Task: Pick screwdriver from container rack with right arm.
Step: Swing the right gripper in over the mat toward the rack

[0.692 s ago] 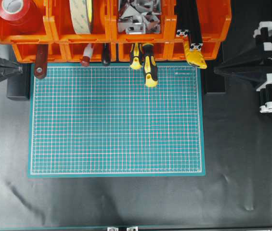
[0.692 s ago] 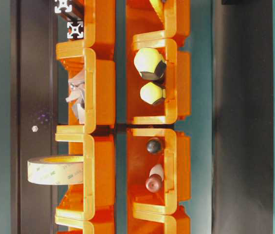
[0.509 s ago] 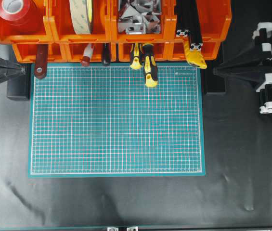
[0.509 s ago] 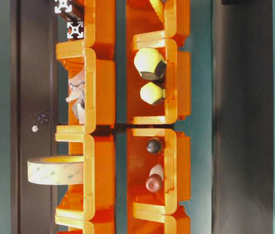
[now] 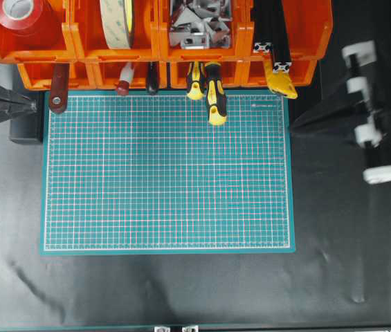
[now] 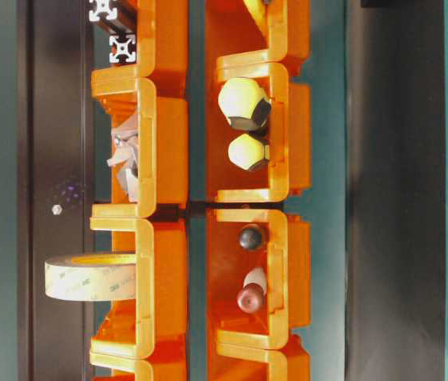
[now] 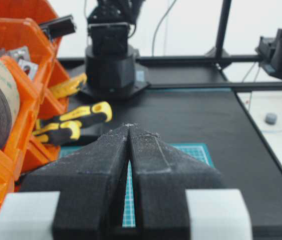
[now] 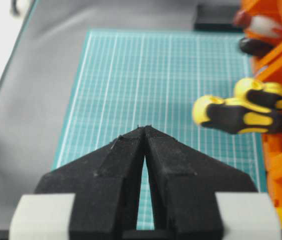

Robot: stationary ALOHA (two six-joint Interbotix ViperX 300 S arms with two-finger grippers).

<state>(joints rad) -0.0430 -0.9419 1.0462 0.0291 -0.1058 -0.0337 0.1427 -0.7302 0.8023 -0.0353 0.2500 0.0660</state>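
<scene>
**Right gripper closed and empty, screwdriver still in the rack**

The black table carries a green cutting mat, and along the mat's far edge stands the container rack, two joined rows of orange bins wider than the mat. The upper bins hold a red tape roll, a beige tape roll, metal brackets and black aluminium profiles.

The right arm stands over the bare table to the right of the mat, blurred in the overhead view. Its right gripper has the two black fingers pressed together at the tips, with nothing between them. The left gripper is likewise closed on nothing, at the mat's left edge.

The screwdriver sits in a lower bin near the rack's middle, its yellow-and-black handle sticking out over the mat's far edge. A shorter yellow-and-black handle lies just beside it. In the right wrist view the screwdriver's handle lies ahead and to the right of the fingertips, well apart from them.
</scene>
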